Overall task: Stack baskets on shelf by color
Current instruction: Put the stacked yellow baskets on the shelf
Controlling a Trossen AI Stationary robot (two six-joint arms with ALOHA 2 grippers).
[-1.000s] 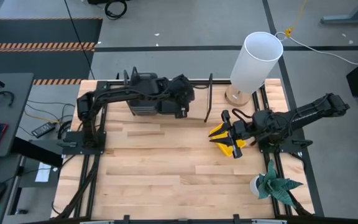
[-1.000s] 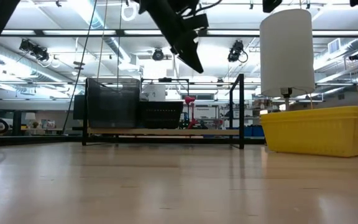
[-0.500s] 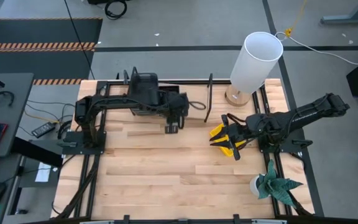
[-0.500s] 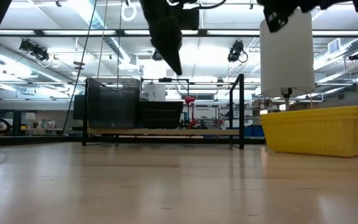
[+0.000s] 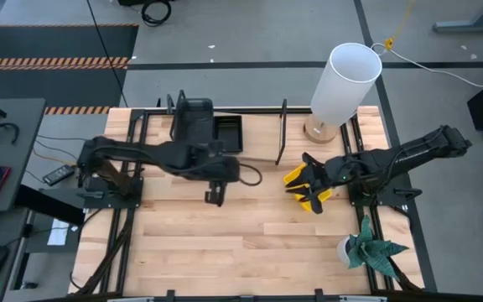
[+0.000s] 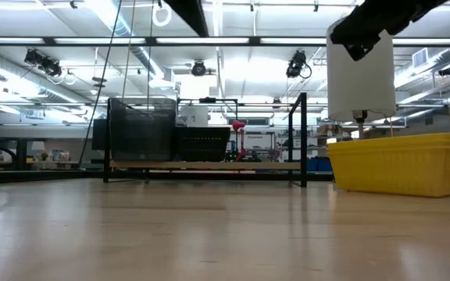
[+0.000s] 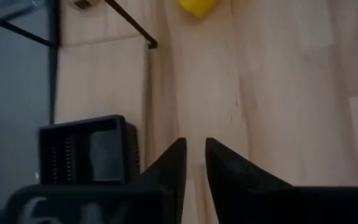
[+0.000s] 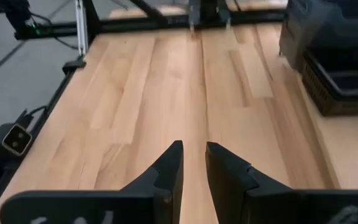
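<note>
Right pincer point(image 5: 311, 186), narrowly parted and empty, partly hides yellow baskets point(image 5: 298, 190); left pincer point(image 5: 213, 197), likewise, near the shelf point(image 5: 258, 144).

I'm looking at the slatted wooden desk point(image 5: 225, 226). At its far edge sits the low shelf point(image 5: 262, 143) with black wire uprights, carrying a grey basket stack point(image 5: 191, 117) and a black basket point(image 5: 228, 132) beside it. Yellow baskets point(image 5: 304, 189) lie on the desk right of it, near the white cylinder point(image 5: 342, 84) and a small potted plant point(image 5: 367, 250).
</note>
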